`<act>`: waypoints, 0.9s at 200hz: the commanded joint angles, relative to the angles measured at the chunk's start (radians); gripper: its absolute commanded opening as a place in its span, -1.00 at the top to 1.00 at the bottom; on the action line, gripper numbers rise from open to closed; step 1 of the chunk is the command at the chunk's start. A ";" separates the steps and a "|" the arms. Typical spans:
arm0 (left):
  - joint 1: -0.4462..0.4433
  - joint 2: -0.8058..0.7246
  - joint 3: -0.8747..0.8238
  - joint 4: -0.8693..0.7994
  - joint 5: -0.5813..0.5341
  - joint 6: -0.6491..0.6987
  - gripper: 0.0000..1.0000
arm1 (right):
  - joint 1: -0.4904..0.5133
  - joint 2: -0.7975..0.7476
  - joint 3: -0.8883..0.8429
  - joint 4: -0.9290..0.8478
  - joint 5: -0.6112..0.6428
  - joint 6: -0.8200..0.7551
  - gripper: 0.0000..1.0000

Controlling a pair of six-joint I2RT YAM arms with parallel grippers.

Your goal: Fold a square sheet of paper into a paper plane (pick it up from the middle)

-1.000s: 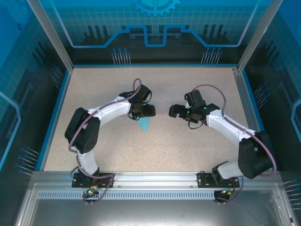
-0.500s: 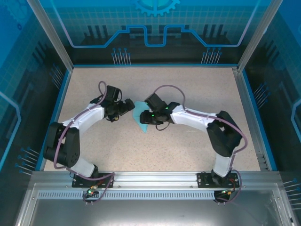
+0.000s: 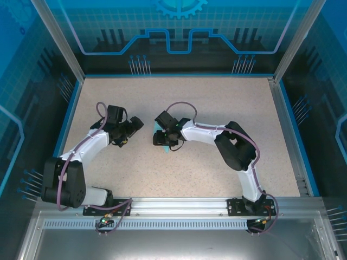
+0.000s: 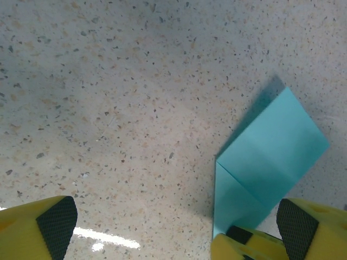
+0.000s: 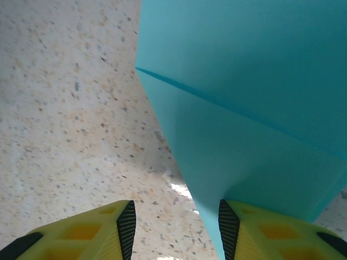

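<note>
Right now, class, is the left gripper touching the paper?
Apart. The top view shows a strip of bare table between the open left gripper and the paper.

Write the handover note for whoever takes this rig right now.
Left pincer: open, holding nothing, hovering by the light cyan folded paper sheet.
Right pincer: jaws part open over the sheet's edge, bare table between them; no grip visible.
Paper: lying mid-table on the speckled tabletop.
Done: first creases are in.
Left: all remaining folds.
</note>
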 commanded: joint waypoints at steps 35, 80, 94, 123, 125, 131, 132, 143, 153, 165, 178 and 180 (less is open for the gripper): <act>0.003 -0.016 -0.030 0.020 0.070 0.014 -0.97 | -0.035 -0.043 -0.093 -0.113 -0.048 -0.254 0.05; 0.004 0.002 -0.019 0.036 0.104 0.027 -0.97 | -0.068 -0.167 -0.265 -0.161 -0.106 -0.481 0.04; 0.004 0.015 -0.019 0.045 0.124 0.027 -0.97 | -0.073 -0.213 -0.295 -0.126 -0.123 -0.480 0.04; 0.002 0.032 -0.014 0.052 0.158 0.034 -0.97 | -0.073 -0.308 -0.317 0.019 -0.160 -0.376 0.02; 0.002 0.030 -0.014 0.053 0.161 0.034 -0.97 | -0.073 -0.314 -0.318 0.028 -0.157 -0.363 0.01; 0.002 0.032 -0.015 0.054 0.171 0.038 -0.97 | -0.073 -0.330 -0.323 0.057 -0.142 -0.328 0.00; 0.003 0.032 -0.015 0.055 0.172 0.037 -0.97 | -0.073 -0.333 -0.324 0.061 -0.139 -0.325 0.00; 0.000 0.033 -0.017 0.063 0.190 0.040 -0.97 | -0.073 -0.349 -0.333 0.095 -0.103 -0.255 -0.01; -0.002 0.038 -0.017 0.071 0.216 0.055 -0.96 | -0.073 -0.349 -0.347 0.131 -0.074 -0.184 -0.02; -0.008 0.047 -0.009 0.075 0.244 0.073 -0.96 | -0.073 -0.334 -0.369 0.189 -0.072 -0.096 -0.02; -0.020 0.060 0.000 0.073 0.264 0.093 -0.96 | -0.073 -0.314 -0.385 0.240 -0.078 -0.037 -0.02; -0.022 0.061 0.000 0.073 0.266 0.096 -0.95 | -0.073 -0.312 -0.388 0.247 -0.078 -0.030 -0.02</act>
